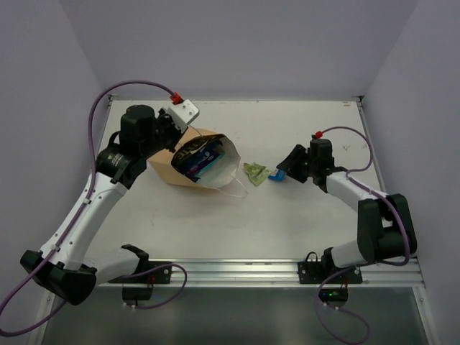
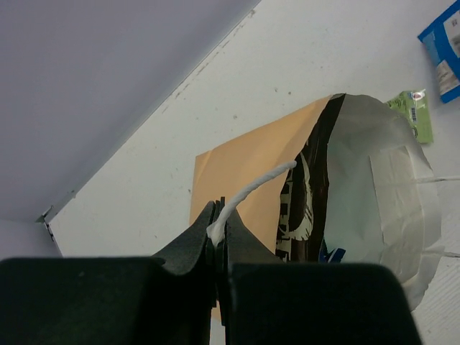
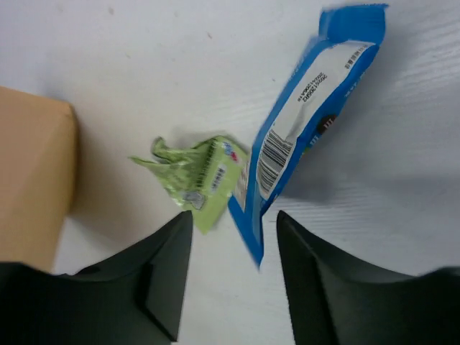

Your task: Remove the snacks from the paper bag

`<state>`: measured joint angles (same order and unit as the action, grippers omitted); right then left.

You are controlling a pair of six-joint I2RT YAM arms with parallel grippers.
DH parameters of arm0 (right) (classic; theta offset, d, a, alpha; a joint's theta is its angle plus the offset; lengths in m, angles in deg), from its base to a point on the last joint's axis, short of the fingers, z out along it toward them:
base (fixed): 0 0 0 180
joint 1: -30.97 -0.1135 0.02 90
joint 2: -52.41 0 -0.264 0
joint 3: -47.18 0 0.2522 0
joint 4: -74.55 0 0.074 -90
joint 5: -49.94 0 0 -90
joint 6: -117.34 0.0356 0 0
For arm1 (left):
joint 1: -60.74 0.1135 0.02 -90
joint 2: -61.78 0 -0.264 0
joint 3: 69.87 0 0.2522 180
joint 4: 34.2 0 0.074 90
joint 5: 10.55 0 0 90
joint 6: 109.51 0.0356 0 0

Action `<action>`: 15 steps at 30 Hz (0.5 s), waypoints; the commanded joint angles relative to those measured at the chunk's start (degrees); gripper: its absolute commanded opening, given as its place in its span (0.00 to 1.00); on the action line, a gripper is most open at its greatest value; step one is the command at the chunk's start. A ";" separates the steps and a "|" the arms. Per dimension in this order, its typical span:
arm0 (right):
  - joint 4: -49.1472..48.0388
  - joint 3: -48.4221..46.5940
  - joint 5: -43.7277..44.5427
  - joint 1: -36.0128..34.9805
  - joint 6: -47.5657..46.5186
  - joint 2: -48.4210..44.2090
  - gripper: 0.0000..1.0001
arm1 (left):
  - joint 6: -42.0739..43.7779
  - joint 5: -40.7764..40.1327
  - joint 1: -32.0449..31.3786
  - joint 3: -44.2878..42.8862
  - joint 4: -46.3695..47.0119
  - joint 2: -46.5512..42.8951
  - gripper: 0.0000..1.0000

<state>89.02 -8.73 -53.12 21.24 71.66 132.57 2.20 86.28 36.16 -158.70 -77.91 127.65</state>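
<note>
The tan paper bag (image 1: 167, 165) lies on its side, its white-lined mouth facing right. My left gripper (image 1: 175, 134) is shut on its white string handle (image 2: 248, 192) at the bag's upper rim (image 2: 215, 231). Inside the bag (image 2: 248, 169) I see a brown chip bag (image 2: 296, 205) and a bit of a dark-blue packet (image 1: 198, 164). A tiny green wrapper (image 1: 255, 171) and a blue-white packet (image 1: 274, 176) lie on the table right of the bag. My right gripper (image 1: 282, 172) is open, its jaws (image 3: 233, 228) astride the corner of the blue-white packet (image 3: 309, 118), next to the green wrapper (image 3: 198, 172).
The bag's second string handle (image 1: 234, 188) trails on the table in front of its mouth. The white table (image 1: 287, 215) ends at a metal rail at the near edge, with walls at the back and sides.
</note>
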 commanded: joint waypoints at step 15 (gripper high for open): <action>0.90 -13.29 5.33 -21.26 6.03 -12.49 0.80 | -5.28 0.64 -0.29 -2.71 2.45 1.37 0.00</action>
<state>92.89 -18.59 -48.29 4.15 73.10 119.15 -1.49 86.71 36.16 -158.74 -77.85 128.74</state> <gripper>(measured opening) 0.805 0.034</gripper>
